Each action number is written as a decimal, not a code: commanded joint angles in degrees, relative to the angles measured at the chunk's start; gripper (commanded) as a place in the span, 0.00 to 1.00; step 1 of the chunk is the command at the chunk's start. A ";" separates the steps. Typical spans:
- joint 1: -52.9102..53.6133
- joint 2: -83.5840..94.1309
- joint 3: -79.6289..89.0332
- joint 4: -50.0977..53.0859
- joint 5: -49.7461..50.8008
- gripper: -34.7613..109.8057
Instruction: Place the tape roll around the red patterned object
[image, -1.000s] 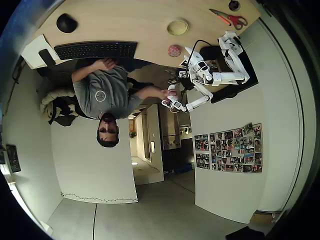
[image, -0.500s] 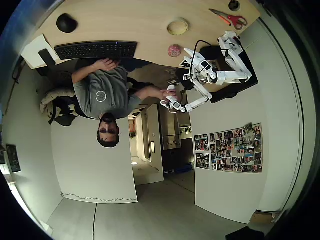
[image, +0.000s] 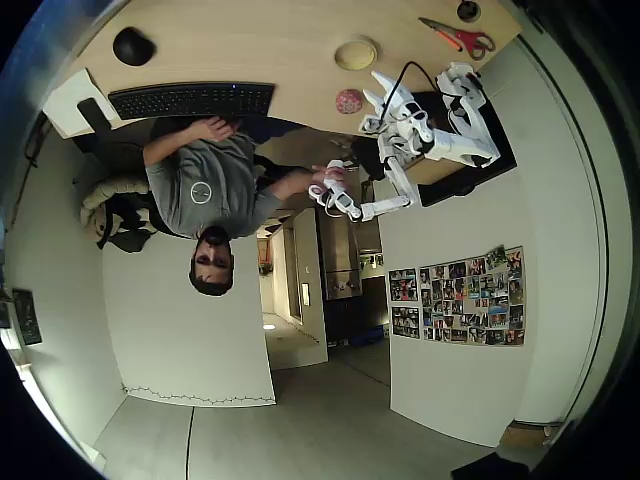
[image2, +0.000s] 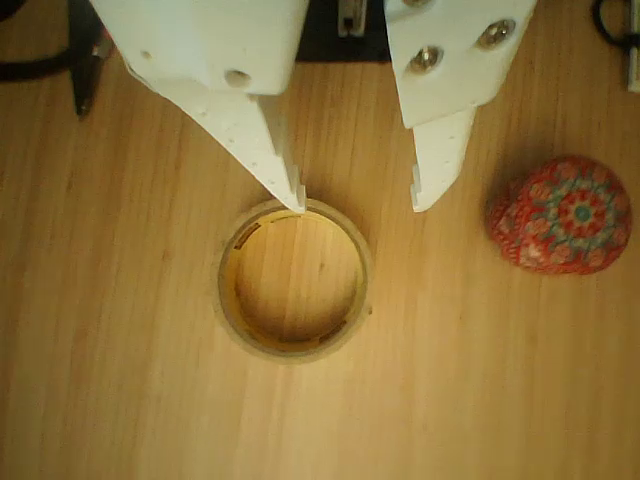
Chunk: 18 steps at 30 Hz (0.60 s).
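Matt grained wood table (image2: 120, 330); smooth plastic end effector (image2: 358, 198).

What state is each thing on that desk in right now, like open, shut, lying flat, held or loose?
gripper: open, above the ring's rim, holding nothing.
tape roll: flat on the wood, hole empty, loose.
red patterned object: on the wood to the right of the ring in the wrist view, apart from it.
scissors: lying flat, untouched.

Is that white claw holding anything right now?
No. The gripper is open, its fingertips just above the tape roll lying flat on the table; the red patterned object sits apart, untouched.
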 joint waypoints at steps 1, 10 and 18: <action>-0.35 -2.99 -1.05 -2.29 1.76 0.43; -4.83 -16.26 -7.12 -8.70 4.92 0.42; -5.36 -22.32 -11.95 -10.02 5.45 0.25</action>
